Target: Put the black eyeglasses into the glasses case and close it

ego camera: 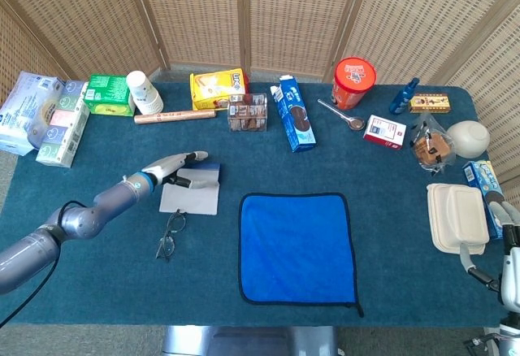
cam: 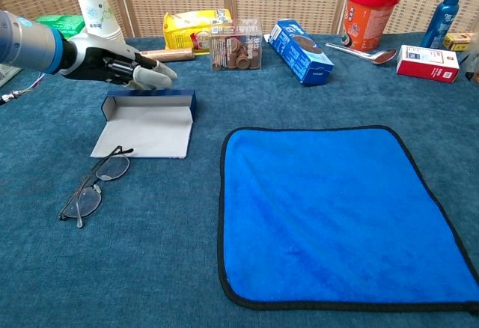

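Opening stage of the task: black eyeglasses (cam: 95, 187) not yet picked up, lying folded open on the tabletop (cam: 150, 268) just in front of the glasses case (cam: 146, 122), one temple tip touching or nearly touching the case's near edge. Glasses case open and flat, pale inner flap toward the camera, dark blue rear wall upright. Left hand (cam: 120, 66) poised just behind and above that rear wall, fingers (cam: 153, 77) extended and loosely spread, pointing toward the blue cloth (cam: 337, 208); nothing gripped; contact with the wall's top edge possible but not resolvable in either view. In the head view, same left hand (ego camera: 175, 167) over the far left corner of the case (ego camera: 191, 193), eyeglasses (ego camera: 169, 234) just beside the case's front edge. Right hand (ego camera: 508, 246) only partly visible at the right margin beside the white clamshell box (ego camera: 457, 216); fingers cut off by the frame, so spread or curled cannot be told. Probable next move: left hand kept at the rear wall, pushing the case toward the front, then a fine pinch on the thin frame, which lies flat on the pile of the tabletop cover and offers little to catch.
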Available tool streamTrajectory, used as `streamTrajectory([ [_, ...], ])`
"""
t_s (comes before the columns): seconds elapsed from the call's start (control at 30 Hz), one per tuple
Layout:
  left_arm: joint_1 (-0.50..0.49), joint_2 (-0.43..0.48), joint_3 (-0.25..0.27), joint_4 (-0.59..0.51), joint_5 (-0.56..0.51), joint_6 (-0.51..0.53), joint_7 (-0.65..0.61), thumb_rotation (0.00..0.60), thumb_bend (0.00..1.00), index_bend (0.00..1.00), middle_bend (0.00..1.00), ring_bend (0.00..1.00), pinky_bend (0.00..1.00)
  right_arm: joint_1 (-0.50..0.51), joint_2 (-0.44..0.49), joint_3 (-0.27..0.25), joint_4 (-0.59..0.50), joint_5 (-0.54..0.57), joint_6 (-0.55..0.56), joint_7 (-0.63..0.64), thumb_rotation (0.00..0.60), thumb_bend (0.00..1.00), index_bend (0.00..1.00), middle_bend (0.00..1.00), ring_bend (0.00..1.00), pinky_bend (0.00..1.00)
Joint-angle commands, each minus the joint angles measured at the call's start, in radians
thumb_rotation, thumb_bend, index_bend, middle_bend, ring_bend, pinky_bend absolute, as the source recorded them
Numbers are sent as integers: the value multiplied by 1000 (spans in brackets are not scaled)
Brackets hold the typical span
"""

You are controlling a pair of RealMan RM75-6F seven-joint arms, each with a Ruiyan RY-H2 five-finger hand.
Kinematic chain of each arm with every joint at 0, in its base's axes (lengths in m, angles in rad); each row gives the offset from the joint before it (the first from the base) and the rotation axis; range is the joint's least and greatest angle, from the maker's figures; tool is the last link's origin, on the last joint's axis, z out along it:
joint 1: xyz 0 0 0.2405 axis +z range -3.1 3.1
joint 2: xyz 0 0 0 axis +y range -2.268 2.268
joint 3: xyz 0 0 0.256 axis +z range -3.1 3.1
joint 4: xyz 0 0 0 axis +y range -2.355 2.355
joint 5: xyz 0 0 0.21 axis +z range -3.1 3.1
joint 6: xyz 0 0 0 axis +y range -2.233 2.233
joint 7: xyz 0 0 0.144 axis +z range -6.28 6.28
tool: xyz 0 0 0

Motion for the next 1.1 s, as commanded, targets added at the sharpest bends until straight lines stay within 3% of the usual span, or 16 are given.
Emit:
streamTrajectory([
  [0.03, 43, 35, -5, -61, 0, 0, 9, 282, 163, 55, 101, 4, 40, -3, 0, 0, 3, -4, 5, 5, 456, 347, 134, 118, 30, 147],
  [1.1, 187, 120, -48, -308, -13, -55, 110, 277, 164, 35, 102, 2, 42, -33, -1, -9, 18, -40, 38, 46, 455, 347, 120, 118, 30, 147],
])
